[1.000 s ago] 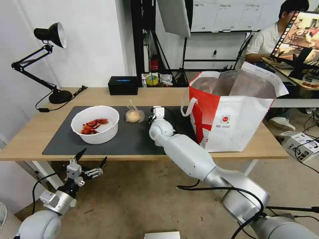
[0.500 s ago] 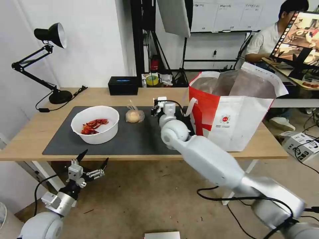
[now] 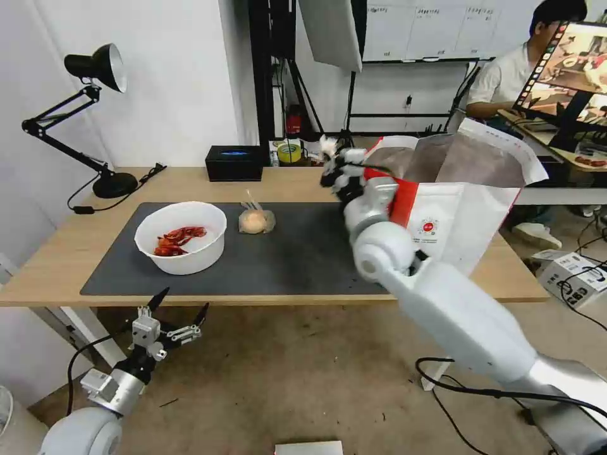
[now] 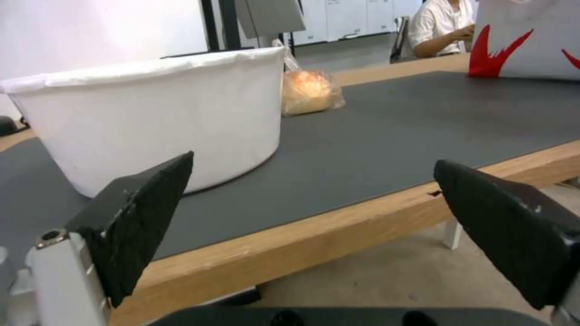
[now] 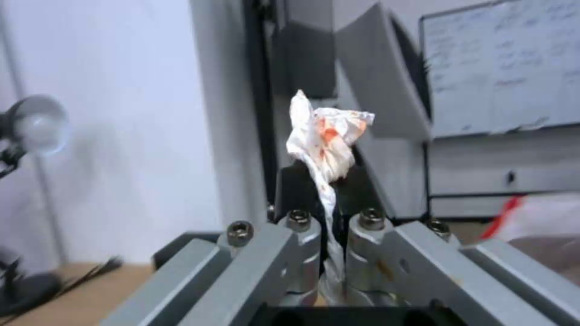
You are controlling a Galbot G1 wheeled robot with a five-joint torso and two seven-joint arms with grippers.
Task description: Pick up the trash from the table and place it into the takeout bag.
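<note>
Tissue (image 5: 326, 136): crumpled, white with orange-red stains, pinched between the closed fingers of the right gripper (image 3: 333, 165), raised beside the near rim of the bag (image 3: 455, 215). Step in hand: carrying to the bag. Next move calls for clearing the rim, then release. Left gripper (image 3: 179, 308) hangs below the table (image 3: 57, 253) edge, fingers wide. Bowl (image 3: 181, 236) and bun (image 3: 255, 221) sit on the mat.

Right arm (image 3: 455, 309): glossy white shells, ball-shaped joint, silver collar, black cable trailing | right claw (image 3: 334, 165): grey metal linkages with hex-socket screws, black fingers | left arm (image 3: 95, 404): white rounded shell, silver wrist, black cable | left claw (image 3: 180, 304): pointed black textured fingers (image 4: 139, 213) on grey brackets
</note>
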